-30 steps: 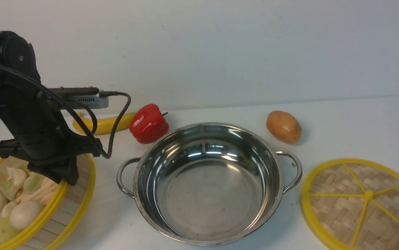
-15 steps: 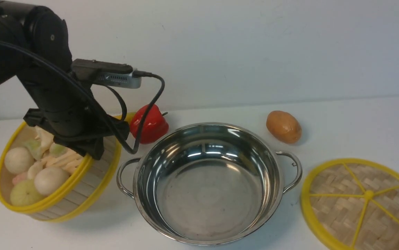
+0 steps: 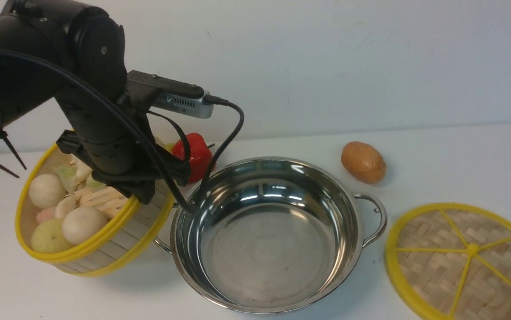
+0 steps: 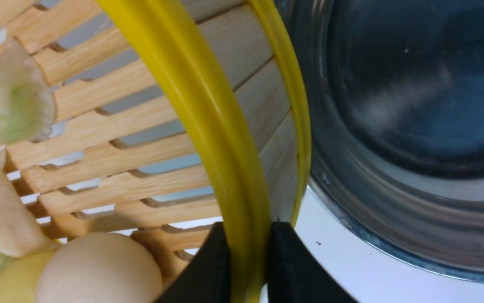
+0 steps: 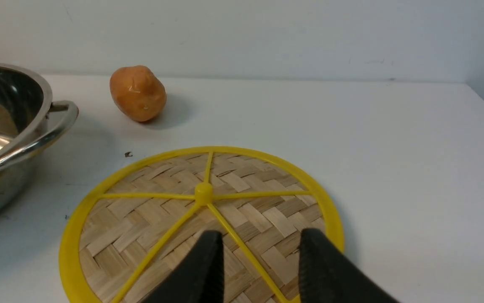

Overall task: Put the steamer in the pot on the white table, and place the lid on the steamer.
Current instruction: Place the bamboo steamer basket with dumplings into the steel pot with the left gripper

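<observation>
left gripper (image 4: 246, 261) is clamped on just the steamer (image 3: 122, 242) rim and it's hanging tilted, so the buns (image 3: 84, 224) could roll out or it clips the pot (image 3: 264, 240).
</observation>
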Robot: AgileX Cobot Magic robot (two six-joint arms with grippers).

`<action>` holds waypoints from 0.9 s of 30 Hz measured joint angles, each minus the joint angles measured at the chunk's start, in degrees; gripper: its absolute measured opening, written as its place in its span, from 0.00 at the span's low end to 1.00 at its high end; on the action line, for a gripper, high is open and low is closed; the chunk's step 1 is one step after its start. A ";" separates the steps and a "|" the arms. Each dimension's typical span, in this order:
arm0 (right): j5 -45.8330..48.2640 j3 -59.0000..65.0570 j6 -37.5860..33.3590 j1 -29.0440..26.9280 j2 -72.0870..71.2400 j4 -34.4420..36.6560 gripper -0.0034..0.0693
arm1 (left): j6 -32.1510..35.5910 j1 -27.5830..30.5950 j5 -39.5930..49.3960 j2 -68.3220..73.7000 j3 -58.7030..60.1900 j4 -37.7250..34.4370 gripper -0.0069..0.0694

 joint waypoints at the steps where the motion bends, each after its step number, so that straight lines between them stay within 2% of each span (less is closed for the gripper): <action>1: 0.00 0.00 0.00 0.00 0.00 0.00 0.38 | 0.00 -0.50 0.14 0.00 -0.41 0.00 0.21; 11: 0.00 0.00 0.00 0.00 0.00 0.00 0.38 | 1.45 -7.45 0.67 0.00 -9.28 3.03 0.21; 19: 0.00 0.00 0.00 0.00 0.00 0.00 0.38 | 1.85 -11.57 1.30 0.42 -9.78 3.26 0.21; 27: 0.00 0.00 0.00 0.00 0.00 0.00 0.38 | 1.91 -19.05 1.46 3.17 -9.87 5.15 0.21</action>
